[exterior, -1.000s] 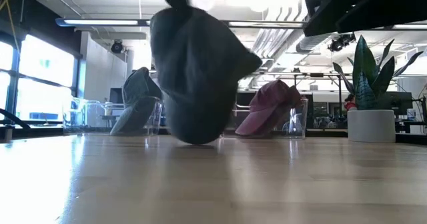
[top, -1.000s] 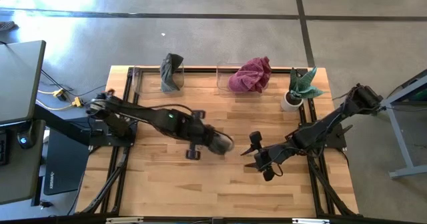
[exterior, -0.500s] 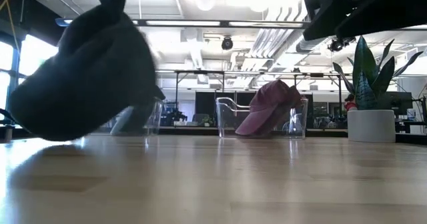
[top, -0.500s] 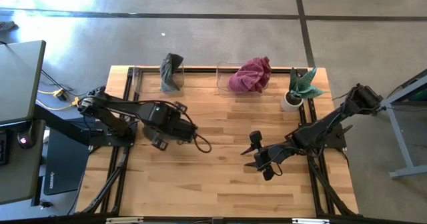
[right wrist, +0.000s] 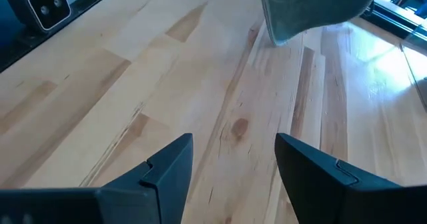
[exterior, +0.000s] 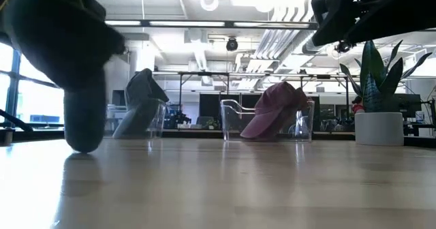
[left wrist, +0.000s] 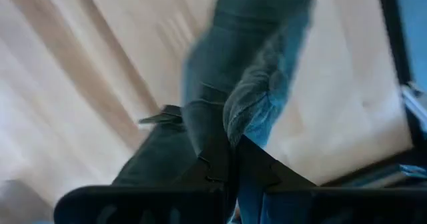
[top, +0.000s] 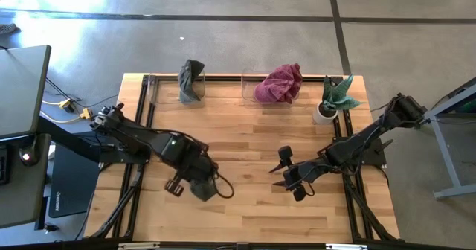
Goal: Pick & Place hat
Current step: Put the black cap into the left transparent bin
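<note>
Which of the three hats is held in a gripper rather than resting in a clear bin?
The dark blue-grey hat, clamped in the left gripper over the table's front left. The grey hat and the maroon hat sit in clear bins at the back edge.

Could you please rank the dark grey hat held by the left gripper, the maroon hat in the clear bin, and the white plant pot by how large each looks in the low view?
1. Dark grey hat, held by the left gripper, though nearness to the camera inflates it.
2. Maroon hat in the clear bin.
3. White plant pot, slightly smaller than the maroon hat.
</note>
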